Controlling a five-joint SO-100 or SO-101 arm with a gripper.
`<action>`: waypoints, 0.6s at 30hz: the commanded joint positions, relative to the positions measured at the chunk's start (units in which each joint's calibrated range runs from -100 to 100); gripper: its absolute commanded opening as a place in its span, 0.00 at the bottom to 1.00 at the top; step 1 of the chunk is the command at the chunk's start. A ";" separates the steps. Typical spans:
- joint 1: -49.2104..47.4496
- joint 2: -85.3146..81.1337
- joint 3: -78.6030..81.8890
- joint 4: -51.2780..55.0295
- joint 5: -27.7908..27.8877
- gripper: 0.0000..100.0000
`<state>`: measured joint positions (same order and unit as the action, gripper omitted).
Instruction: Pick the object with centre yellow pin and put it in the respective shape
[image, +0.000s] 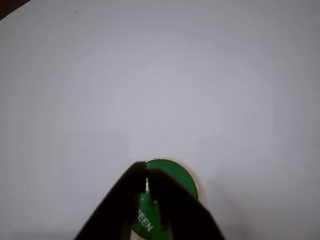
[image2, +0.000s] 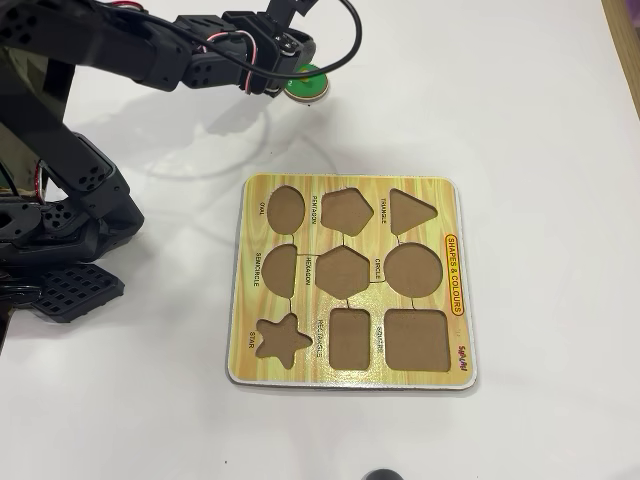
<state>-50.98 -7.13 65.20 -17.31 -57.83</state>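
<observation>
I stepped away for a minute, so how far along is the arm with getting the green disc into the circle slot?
Nothing is placed yet: every cut-out, including the circle cut-out, is empty. In hand: the gripper is closed but empty above the green disc, which sits on the white table beyond the puzzle board. Left: grip, lift, carry and seat it.

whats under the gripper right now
The green disc lies flat on the white table beneath the gripper. Its fingers cover the disc's middle, so the yellow knob is hidden; only "EEN" lettering shows.

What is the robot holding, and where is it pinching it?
Nothing yet: the jaws look closed but empty above the green disc, whose knob is hidden.
</observation>
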 joint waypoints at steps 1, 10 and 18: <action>0.69 -5.59 1.35 -0.06 0.09 0.01; 0.69 -9.94 7.01 -0.06 -0.28 0.02; 0.01 -9.19 10.07 -0.41 -0.38 0.34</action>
<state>-50.70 -14.95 75.45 -17.22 -57.93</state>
